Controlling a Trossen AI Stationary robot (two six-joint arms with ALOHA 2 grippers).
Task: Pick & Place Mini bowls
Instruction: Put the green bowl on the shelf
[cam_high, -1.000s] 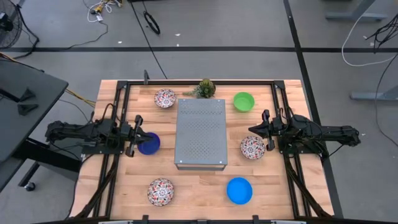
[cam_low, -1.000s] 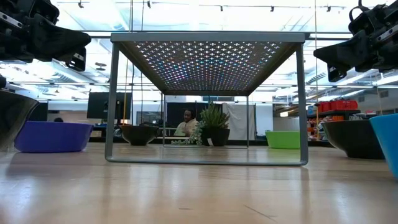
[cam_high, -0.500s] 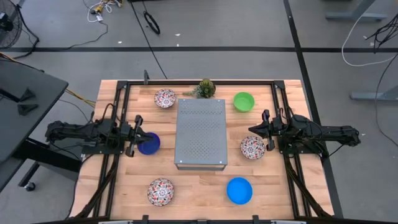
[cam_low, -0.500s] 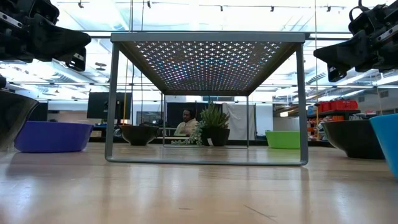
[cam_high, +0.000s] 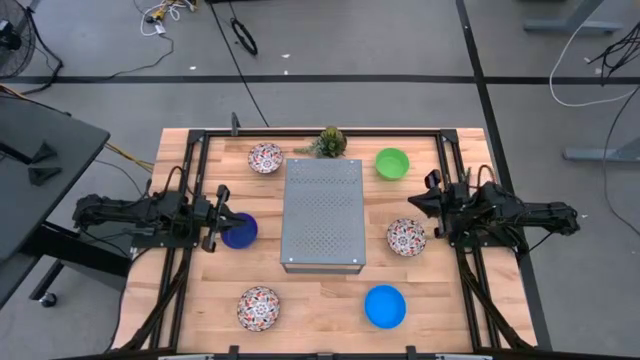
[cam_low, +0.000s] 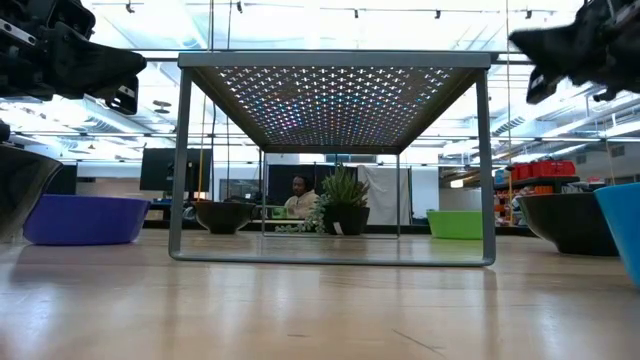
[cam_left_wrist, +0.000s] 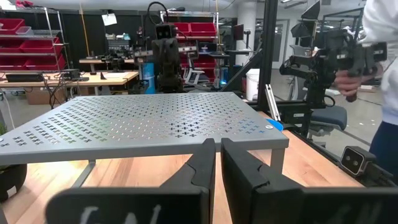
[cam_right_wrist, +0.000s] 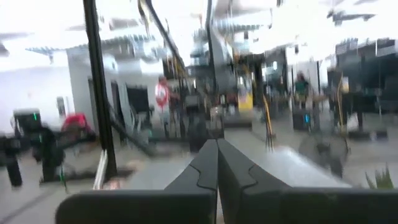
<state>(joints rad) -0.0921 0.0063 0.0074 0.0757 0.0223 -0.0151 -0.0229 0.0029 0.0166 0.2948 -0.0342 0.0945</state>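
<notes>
1. Left claw (cam_high: 217, 218) sits raised at the left edge of the bench (cam_high: 320, 300), fingers pinched almost together with only a thin slit showing in its wrist view, nothing between them. The dark blue bowl (cam_high: 239, 230) is right below its tips.
2. Right claw (cam_high: 428, 196) is closed and empty, raised over the right edge. The floral bowl (cam_high: 405, 237) lies just off its tips, toward the front of the bench; no contact.
3. Remaining bowls, from the claws: a second floral bowl (cam_high: 265, 158) is well beyond the left claw toward the far edge, a third floral bowl (cam_high: 258, 307) well off toward the near edge. The green bowl (cam_high: 392, 163) is near the right claw on the far side, the light blue bowl (cam_high: 385, 306) well off on the near side.
4. My read: the bowls ring the middle so each arm has three on its own side. Nothing is gripped, so no pick has begun.
5. The grey perforated metal stand (cam_high: 322, 213) fills the centre between the two claws. It would likely block a low crossing from either side; the space under it is open in the low view.
6. The small spiky plant (cam_high: 329, 142) stands behind the stand, between the far floral bowl and the green one.
7. Both claws would need to open before any grasp.
</notes>
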